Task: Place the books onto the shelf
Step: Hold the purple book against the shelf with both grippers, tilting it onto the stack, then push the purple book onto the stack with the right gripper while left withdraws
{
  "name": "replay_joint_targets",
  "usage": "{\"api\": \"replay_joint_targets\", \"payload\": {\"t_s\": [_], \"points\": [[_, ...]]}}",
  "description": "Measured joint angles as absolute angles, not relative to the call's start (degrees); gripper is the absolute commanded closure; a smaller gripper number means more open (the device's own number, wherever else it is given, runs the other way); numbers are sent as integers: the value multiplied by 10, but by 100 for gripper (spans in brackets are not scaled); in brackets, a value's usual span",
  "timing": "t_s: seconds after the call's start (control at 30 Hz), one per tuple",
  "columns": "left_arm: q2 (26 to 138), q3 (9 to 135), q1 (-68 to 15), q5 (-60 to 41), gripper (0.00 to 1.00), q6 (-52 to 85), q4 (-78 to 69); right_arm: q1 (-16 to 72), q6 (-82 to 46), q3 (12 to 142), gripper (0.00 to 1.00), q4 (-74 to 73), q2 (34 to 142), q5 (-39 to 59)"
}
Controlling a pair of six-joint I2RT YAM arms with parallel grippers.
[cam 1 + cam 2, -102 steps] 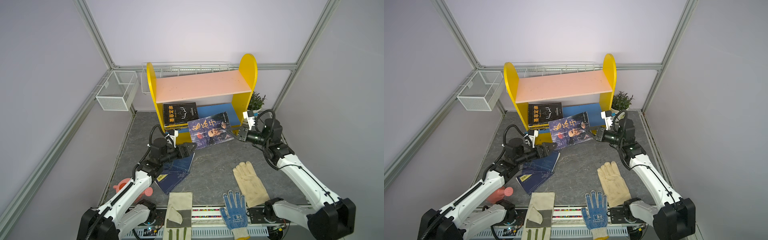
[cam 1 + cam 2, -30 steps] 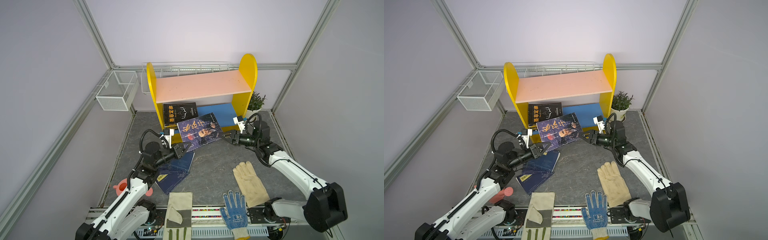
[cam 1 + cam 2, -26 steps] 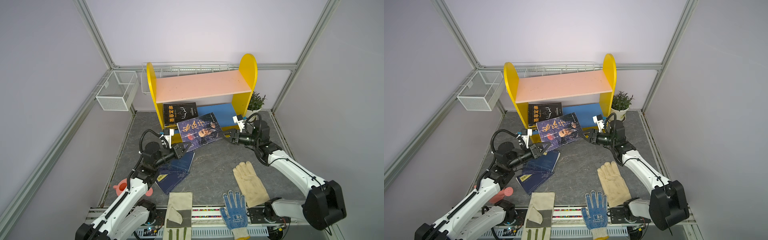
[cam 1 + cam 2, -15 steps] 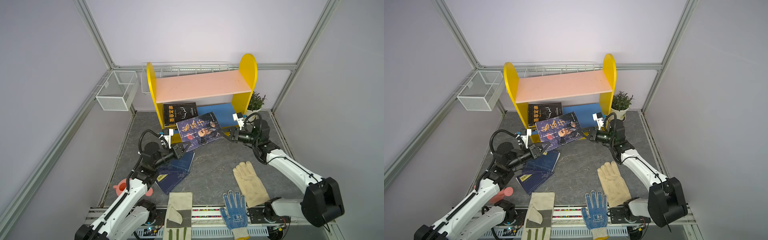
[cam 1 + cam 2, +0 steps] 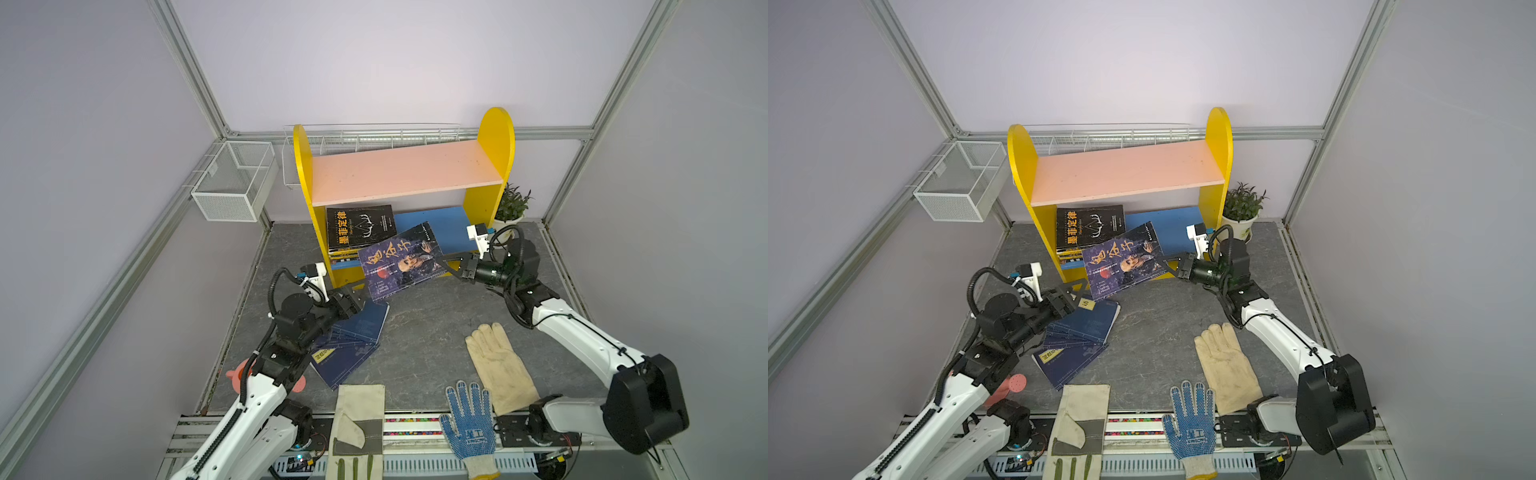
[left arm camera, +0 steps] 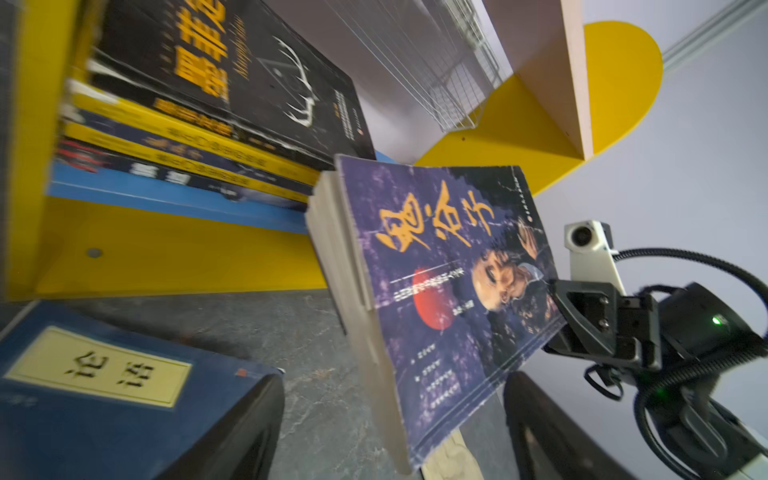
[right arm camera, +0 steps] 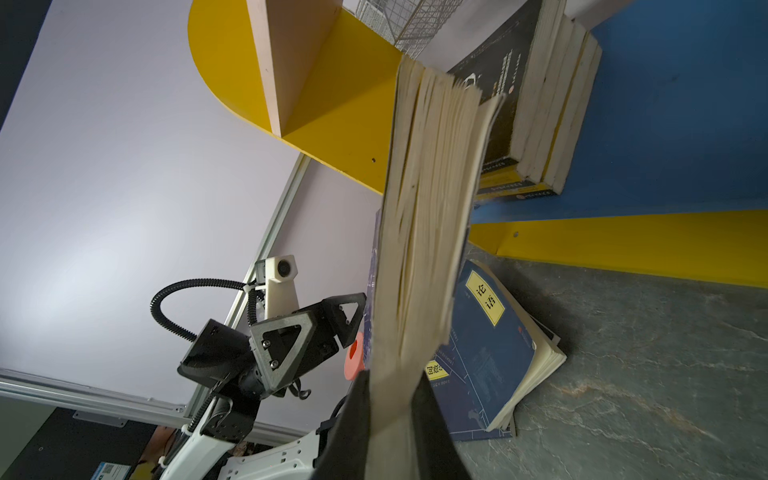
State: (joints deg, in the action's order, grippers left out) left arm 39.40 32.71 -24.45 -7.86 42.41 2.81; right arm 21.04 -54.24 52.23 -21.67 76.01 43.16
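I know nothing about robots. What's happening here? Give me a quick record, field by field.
held book: purple book, tilted, in front of the shelf
right claw: shut on the purple book's edge
left claw: open, at the purple book's lower corner
lower board: stack topped by a black book
table: navy books, three gloves

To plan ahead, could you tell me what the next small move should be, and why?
Probably the left gripper should back away: its jaws stand open around a corner of the purple book, while the right gripper is clamped on the opposite edge, ready to carry it onto the blue lower board.
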Motion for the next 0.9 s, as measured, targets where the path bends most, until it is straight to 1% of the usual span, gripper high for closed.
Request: {"api": "replay_joint_targets", "payload": {"t_s": [0.03,0.2,0.3,0.4,0.6,0.77,0.9], "points": [[379,327,-244,-46,7,429,46,210,-542,524,93,-220,761,430],[312,326,-243,138,6,470,184,210,-545,556,93,-238,782,425],[291,325,-242,216,6,504,266,211,-556,580,93,-262,809,413],[288,323,-240,265,6,532,327,217,-569,603,93,-288,846,387],[288,307,-240,305,6,558,382,253,-577,671,93,-317,941,326],[289,299,-240,310,6,565,388,277,-600,728,93,-351,1019,306],[294,288,-240,307,6,566,387,284,-609,764,93,-359,1061,293]]}}
